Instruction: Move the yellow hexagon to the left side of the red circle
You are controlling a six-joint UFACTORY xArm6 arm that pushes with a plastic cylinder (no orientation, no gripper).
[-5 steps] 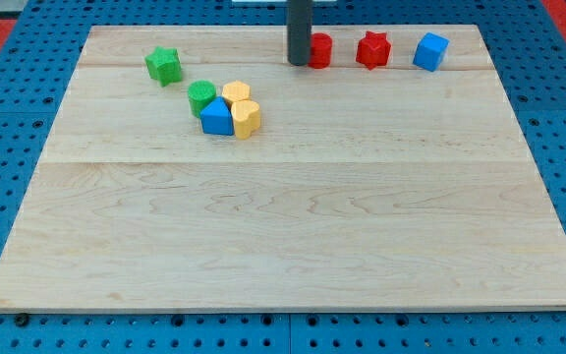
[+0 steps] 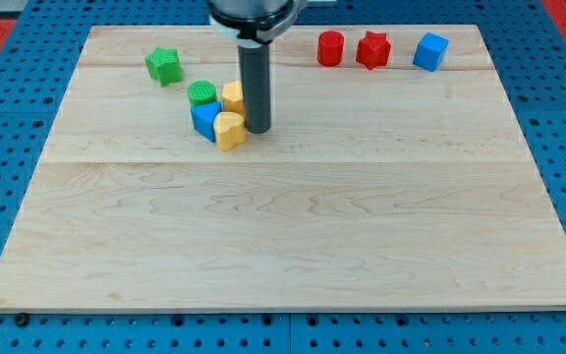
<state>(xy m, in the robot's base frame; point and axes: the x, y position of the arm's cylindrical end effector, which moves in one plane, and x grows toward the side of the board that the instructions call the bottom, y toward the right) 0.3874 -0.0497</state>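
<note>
My tip (image 2: 256, 129) swings away from the red circle (image 2: 330, 48), no claw to report, and nudges the cluster holding the yellow hexagon (image 2: 232, 96), which sits well left and below the circle.

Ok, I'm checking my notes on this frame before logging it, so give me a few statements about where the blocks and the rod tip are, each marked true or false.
1. My tip is at the right edge of the cluster, beside the two yellow blocks. True.
2. The red circle lies near the view's bottom. False: it sits near the view's top, right of centre.
3. The red star lies between the red circle and the blue cube. True.
4. The yellow hexagon already touches the red circle. False: it is in the cluster with the green circle, well apart from the red circle.
5. The green star is part of the cluster. False: it stands alone, up and to the left.
</note>
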